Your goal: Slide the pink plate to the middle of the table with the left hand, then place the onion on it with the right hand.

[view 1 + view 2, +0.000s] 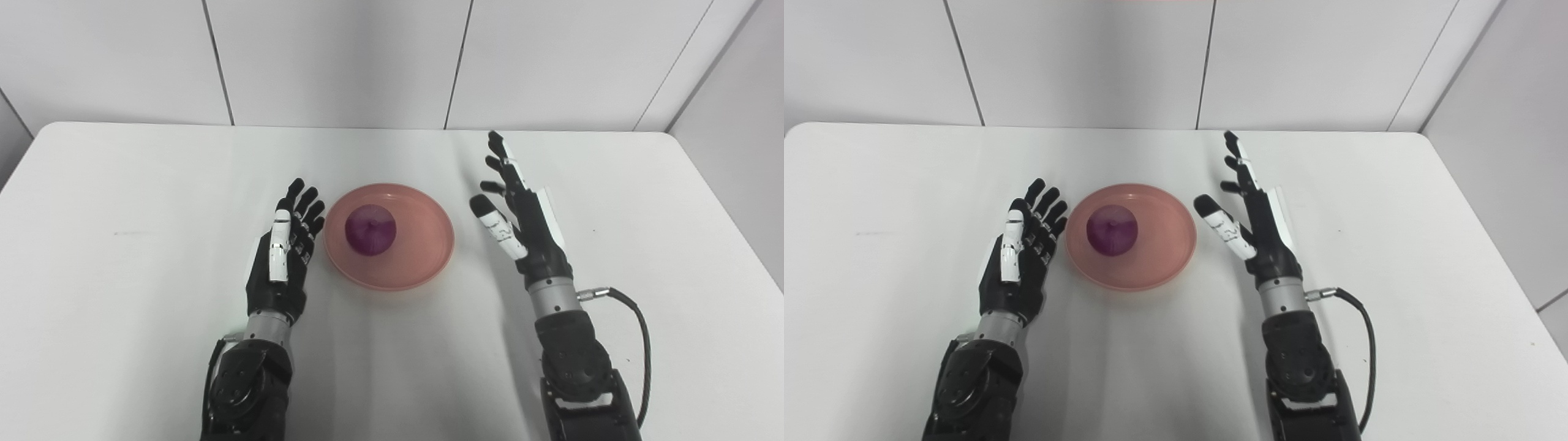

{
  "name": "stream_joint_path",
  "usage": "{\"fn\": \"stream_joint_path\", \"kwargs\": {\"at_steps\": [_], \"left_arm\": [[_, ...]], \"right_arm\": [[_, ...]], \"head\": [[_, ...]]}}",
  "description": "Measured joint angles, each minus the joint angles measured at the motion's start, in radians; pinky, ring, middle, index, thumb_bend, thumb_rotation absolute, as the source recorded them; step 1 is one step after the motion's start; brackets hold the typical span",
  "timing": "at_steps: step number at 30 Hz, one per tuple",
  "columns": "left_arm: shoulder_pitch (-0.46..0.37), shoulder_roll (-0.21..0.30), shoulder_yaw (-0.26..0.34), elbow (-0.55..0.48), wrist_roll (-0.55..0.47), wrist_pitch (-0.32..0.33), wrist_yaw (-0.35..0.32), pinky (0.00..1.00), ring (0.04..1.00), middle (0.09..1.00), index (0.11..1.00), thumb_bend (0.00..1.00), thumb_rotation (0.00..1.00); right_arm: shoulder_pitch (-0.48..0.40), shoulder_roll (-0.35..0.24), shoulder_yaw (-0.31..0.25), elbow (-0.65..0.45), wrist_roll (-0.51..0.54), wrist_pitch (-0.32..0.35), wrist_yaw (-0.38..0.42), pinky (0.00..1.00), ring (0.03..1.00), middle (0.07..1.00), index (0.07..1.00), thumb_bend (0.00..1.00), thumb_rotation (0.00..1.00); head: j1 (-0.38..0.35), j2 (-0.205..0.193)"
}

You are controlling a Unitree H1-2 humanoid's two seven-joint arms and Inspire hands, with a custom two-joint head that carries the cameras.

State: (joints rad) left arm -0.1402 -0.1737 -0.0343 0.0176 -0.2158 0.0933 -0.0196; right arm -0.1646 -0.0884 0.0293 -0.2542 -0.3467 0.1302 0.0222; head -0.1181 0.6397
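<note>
your left hand lies with fingers spread, holding nothing, just beside the plate at its 9 o'clock. your right hand stands edge-on at the plate's 3 o'clock, fingers apart and empty, near but not touching. the pink plate sits mid-table; the onion rests on it, a little toward 10 o'clock of its middle.

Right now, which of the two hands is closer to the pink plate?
The left hand: its fingertips almost touch the pink plate, while the right hand stands clearly apart.
</note>
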Motion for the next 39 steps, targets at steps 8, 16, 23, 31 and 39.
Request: {"fn": "stream_joint_path", "kwargs": {"at_steps": [8,16,23,31,39], "left_arm": [[0.0,0.0,0.005,0.0,-0.001,0.001,-0.001,0.95,0.938,0.946,0.933,0.42,1.0],[0.0,0.0,0.006,-0.003,-0.001,0.003,-0.001,0.96,0.941,0.948,0.934,0.42,1.0],[0.0,0.0,0.009,-0.004,-0.001,0.005,-0.001,0.96,0.943,0.948,0.931,0.42,1.0],[0.0,0.0,0.01,-0.008,-0.001,0.011,-0.001,0.96,0.945,0.95,0.929,0.42,1.0],[0.0,0.0,0.01,-0.008,-0.001,0.012,-0.001,0.96,0.942,0.946,0.927,0.42,1.0]], "right_arm": [[0.044,0.047,-0.028,0.036,0.104,-0.001,-0.024,0.93,0.969,0.982,0.99,0.73,1.0],[0.071,0.098,-0.077,0.028,0.254,0.074,-0.024,1.0,1.0,1.0,1.0,0.43,1.0],[0.082,0.133,-0.093,-0.009,0.33,0.142,-0.037,1.0,0.994,1.0,1.0,0.28,1.0],[0.087,0.138,-0.078,-0.014,0.335,0.164,-0.048,1.0,0.99,0.998,0.999,0.22,1.0],[0.088,0.147,-0.066,-0.016,0.335,0.164,-0.058,1.0,0.983,0.991,0.992,0.22,1.0]], "head": [[0.002,0.003],[0.003,0.006],[0.005,0.006],[0.008,0.006],[0.008,0.006]]}}
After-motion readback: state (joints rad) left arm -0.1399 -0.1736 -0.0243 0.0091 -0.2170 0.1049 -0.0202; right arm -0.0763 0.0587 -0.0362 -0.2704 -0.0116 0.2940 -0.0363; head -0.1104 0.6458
